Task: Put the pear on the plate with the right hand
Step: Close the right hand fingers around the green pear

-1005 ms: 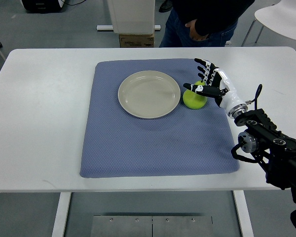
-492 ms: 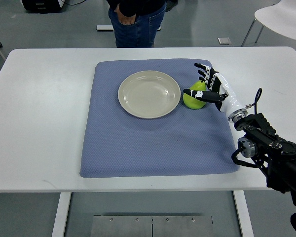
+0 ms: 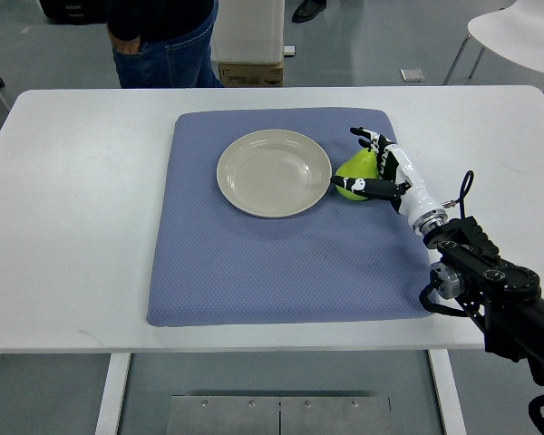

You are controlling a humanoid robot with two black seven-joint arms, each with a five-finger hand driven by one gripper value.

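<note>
A green pear [image 3: 350, 171] stands on the blue mat [image 3: 281, 263], just right of the round beige plate [image 3: 228, 172] and almost touching its rim. My right hand [image 3: 361, 161] comes in from the lower right and reaches around the pear. The thumb lies across the pear's near side and the fingers [image 3: 370, 138] are at its far side, but the hand is still open. Nothing lies on the plate. The left arm does not show.
The mat covers the middle of a white table [image 3: 82, 208]. A person in jeans [image 3: 159, 41] stands beyond the far edge at the left. A white pedestal with a cardboard box [image 3: 249, 71] is behind the table, and a white chair [image 3: 521, 32] is at the far right.
My right hand sank a little around the pear, which now sits more upright and nearer the plate. The person behind the table walked from right to left.
</note>
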